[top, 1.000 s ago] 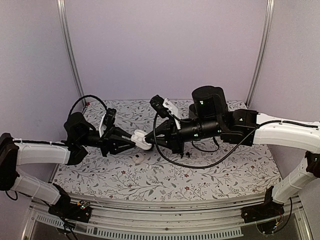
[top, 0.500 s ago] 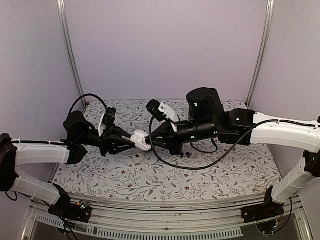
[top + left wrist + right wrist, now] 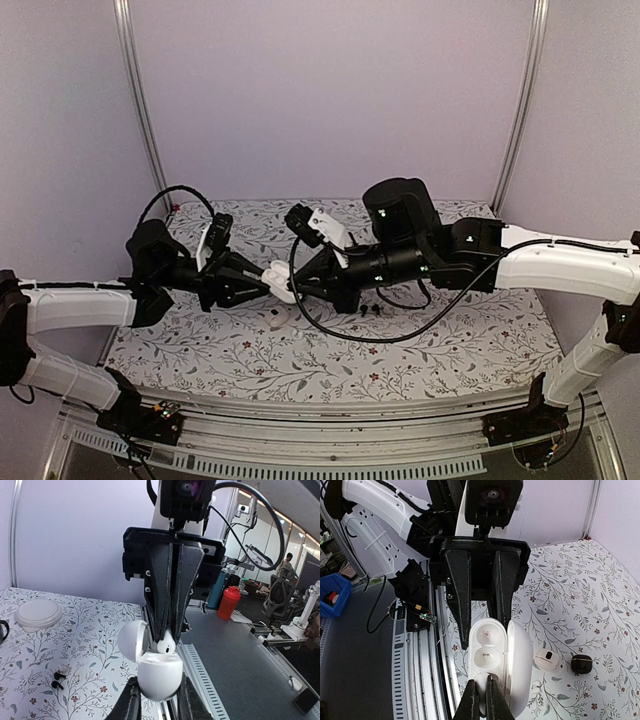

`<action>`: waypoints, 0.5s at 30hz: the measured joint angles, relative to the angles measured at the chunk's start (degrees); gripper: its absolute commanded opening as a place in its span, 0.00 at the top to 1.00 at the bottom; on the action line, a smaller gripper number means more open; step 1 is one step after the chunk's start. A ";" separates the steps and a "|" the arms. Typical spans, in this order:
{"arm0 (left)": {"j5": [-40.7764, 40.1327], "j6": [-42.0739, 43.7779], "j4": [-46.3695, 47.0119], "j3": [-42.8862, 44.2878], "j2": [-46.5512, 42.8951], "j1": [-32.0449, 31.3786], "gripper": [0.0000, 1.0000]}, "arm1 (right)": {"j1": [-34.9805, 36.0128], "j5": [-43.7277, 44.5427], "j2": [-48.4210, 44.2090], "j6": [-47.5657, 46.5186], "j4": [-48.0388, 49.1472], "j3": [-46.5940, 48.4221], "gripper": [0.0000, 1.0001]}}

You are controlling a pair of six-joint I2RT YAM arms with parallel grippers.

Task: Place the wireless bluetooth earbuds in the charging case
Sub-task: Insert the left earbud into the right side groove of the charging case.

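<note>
White glossy plastic is making up both things in play: the charging case, its lid swung open, and the earbud that is going into it. The left gripper is clamping the lower body of the case from both sides and holding it in the air above the flowered tablecloth, its mouth turned toward the other arm. The right gripper is reaching in with its fingers pressed together, pinching the white earbud at their very tips. In the left wrist view the bud is sitting right at the mouth of the case, between lid and body; whether it is touching a well cannot be told. From the right wrist view two wells are showing in the open body, and both appear to be standing empty. A black pair of earbuds is lying on the cloth beneath the right arm.

The earbud is looking very light, hard and smooth, so it is likely to slip or pop out of a tip pinch if it is nudged sideways against the rim. It is probably best taken across its rounded body, leaving the part that seats free to enter the well. The case is likewise rigid and slick, with curved sides. The grip low on its body is keeping the hinge and lid free, but a firm push from the other arm could be rotating it between the fingers.
</note>
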 measured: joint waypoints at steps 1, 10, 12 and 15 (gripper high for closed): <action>-0.17 0.00 -0.17 0.00 -0.09 0.00 1.00 | 0.07 0.22 0.09 -0.02 -0.28 0.22 0.98; -2.84 -0.46 -0.44 -0.02 -0.42 0.00 1.00 | 0.09 3.06 0.76 -0.02 -1.40 1.51 0.97; -3.61 -1.05 0.07 -0.22 -0.39 0.00 1.00 | 0.09 3.80 1.05 -0.02 -1.81 2.01 0.97; -4.63 -3.08 2.54 -1.31 -0.15 -0.02 1.00 | 0.09 4.74 1.44 0.00 -2.19 2.49 0.96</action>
